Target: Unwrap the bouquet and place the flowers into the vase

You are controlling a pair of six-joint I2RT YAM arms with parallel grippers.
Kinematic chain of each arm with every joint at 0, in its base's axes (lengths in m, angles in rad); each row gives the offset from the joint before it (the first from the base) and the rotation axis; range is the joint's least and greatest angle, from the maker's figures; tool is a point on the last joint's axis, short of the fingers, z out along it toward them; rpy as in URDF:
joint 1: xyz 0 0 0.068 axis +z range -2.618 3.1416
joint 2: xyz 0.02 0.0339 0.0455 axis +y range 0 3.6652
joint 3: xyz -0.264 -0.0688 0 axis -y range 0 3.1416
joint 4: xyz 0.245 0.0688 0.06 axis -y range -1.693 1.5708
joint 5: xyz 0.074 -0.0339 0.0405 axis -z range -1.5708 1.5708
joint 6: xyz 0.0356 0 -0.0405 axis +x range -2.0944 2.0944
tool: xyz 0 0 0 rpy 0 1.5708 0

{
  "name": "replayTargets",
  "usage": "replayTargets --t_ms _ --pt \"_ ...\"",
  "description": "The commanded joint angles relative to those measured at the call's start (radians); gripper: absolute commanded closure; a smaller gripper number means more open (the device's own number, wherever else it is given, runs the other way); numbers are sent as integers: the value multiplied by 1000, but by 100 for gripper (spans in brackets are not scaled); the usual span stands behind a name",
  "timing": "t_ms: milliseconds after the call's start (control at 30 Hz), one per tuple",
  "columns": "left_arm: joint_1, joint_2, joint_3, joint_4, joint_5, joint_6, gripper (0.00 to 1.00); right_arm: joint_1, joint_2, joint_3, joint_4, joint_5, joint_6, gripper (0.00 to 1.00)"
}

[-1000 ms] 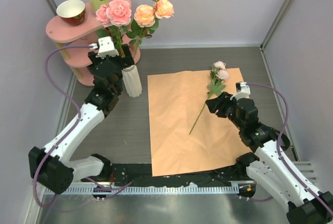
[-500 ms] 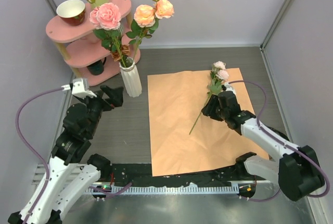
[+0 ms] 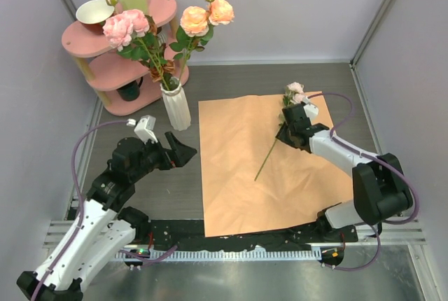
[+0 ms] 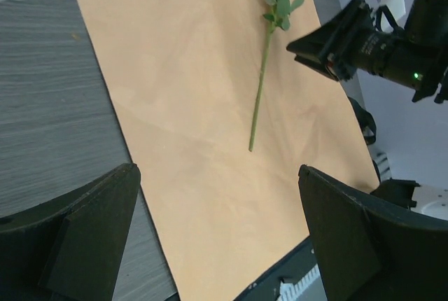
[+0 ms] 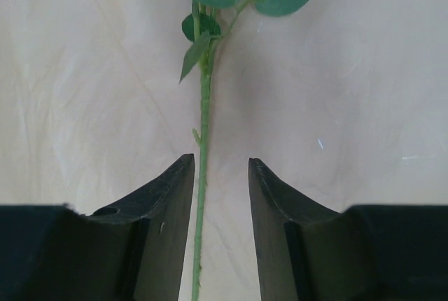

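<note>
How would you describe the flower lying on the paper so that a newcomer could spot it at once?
Find the large tan-orange paper sheet. Near its far right corner lies a single green-stemmed flower with pale pink heads. Unlike the roses standing in the white vase, it lies flat.

- This was a robot test cell in a lab, not a home: plain pale panel walls [image 3: 280, 7] and metal corner posts [image 3: 378, 14] closed in a dark wood-grain table [image 3: 161, 189].
- The left arm [image 3: 91, 224] and right arm [image 3: 343, 152] were bolted by a metal rail [image 3: 231, 253] along the bottom edge, trailing purple cables [image 3: 77, 168].
- A pink shelf [image 3: 105, 38] with cups [image 3: 95, 14] at upper left looked like a staged prop.
</note>
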Motion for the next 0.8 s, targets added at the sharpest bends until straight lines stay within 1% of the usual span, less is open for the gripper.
replayTargets --t_ms 0,133,267,600,767 --pt "6 85 14 114 187 -50 0 0 79 115 -21 123 71 58" --pt "6 114 33 110 235 -50 0 0 181 172 -24 120 111 61" --pt "6 87 25 98 210 -48 0 0 235 178 -5 126 153 64" --pt "6 65 14 74 197 -57 0 0 303 161 52 137 177 73" --pt "4 80 22 90 209 -68 0 0 321 164 68 149 168 74"
